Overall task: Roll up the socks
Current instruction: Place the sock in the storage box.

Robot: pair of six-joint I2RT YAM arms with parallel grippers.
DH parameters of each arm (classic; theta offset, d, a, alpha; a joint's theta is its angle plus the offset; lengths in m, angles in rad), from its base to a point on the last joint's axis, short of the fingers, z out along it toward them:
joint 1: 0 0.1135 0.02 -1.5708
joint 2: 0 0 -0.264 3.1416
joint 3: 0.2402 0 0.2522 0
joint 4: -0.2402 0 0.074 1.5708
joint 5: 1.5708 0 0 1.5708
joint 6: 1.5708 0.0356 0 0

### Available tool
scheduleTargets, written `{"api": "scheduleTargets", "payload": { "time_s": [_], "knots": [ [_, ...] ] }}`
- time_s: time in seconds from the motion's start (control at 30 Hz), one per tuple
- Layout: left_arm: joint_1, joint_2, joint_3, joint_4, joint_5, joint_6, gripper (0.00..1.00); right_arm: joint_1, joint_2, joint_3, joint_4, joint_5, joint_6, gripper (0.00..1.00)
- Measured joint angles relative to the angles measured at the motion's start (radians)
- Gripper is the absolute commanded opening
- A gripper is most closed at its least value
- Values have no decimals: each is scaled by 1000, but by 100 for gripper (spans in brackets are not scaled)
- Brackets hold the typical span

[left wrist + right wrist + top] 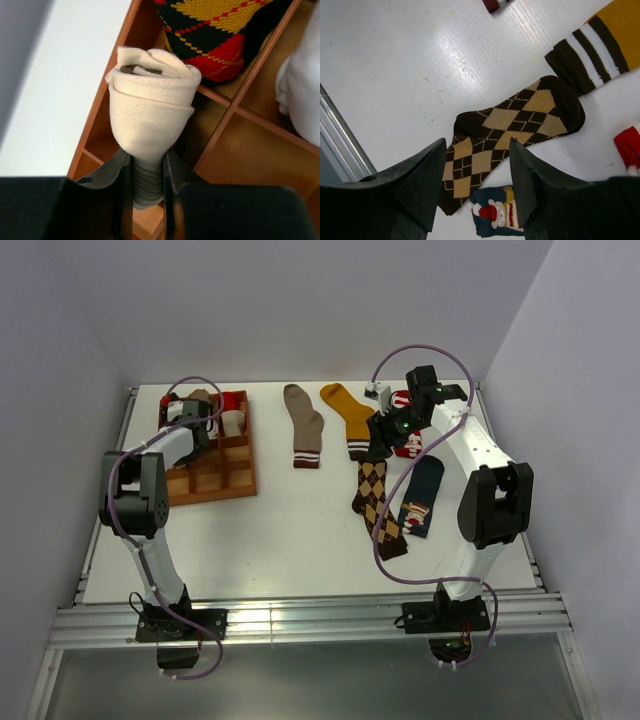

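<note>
The left gripper (147,167) is clenched on the lower end of a rolled cream-and-brown fabric sock (150,107), holding it above a compartment beside the outer wall of the wooden grid tray (235,107), which sits at the far-left corner of the white table (300,540); this roll looks finished and is being stowed. The right gripper (476,150) hangs with jaws released over the flat brown argyle-diamond sock (520,117), right of the table's middle. Judged next: seat the roll, let go; then the right descends, pinches one end and starts rolling.
</note>
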Motion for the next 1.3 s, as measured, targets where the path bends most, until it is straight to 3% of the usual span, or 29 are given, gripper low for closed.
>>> {"api": "scheduleTargets", "payload": {
  "time_s": [0.3,0.53,1.13,1.3],
  "knots": [
    [95,-38,-43,33,221,-43,0,0,0,0,-3,0,0,61],
    [150,11,20,-18,309,-58,0,0,0,0,-5,0,0,61],
    [237,129,222,-184,285,-62,1,0,31,0,-4,1,0,61],
    [244,117,201,-166,290,-56,29,0,31,0,-4,5,0,61]
  ]
}}
